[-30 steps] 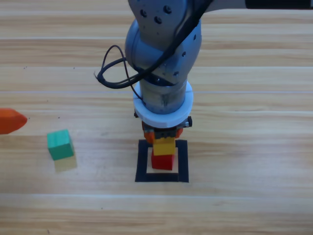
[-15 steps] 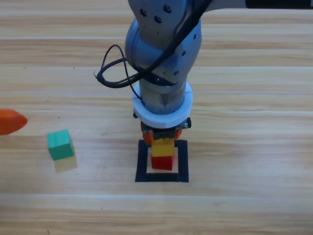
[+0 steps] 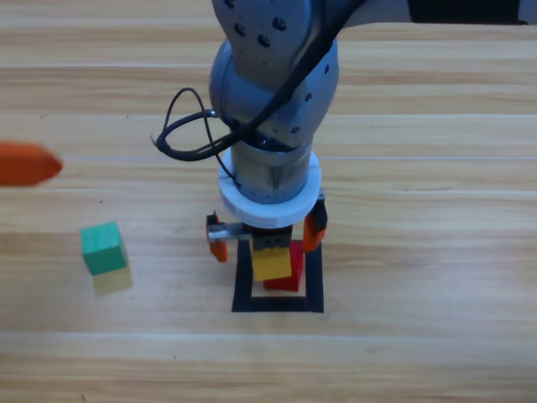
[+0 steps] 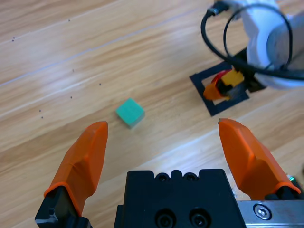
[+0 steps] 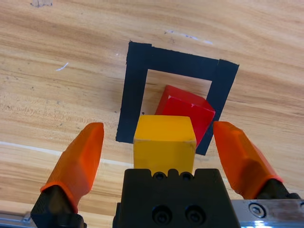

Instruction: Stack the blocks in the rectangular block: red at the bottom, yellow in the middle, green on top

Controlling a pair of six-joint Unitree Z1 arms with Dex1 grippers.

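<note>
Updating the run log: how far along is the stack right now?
Done: red cube sits inside the black tape square. In hand: right gripper has its jaws open around the yellow cube, which sits skewed toward one side of the red; whether it rests squarely is unclear. Left: green cube lies on the table outside the square, with the open left gripper above it.

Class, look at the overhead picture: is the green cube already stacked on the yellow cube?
No: the green cube sits alone on the table, left of the yellow cube.
</note>
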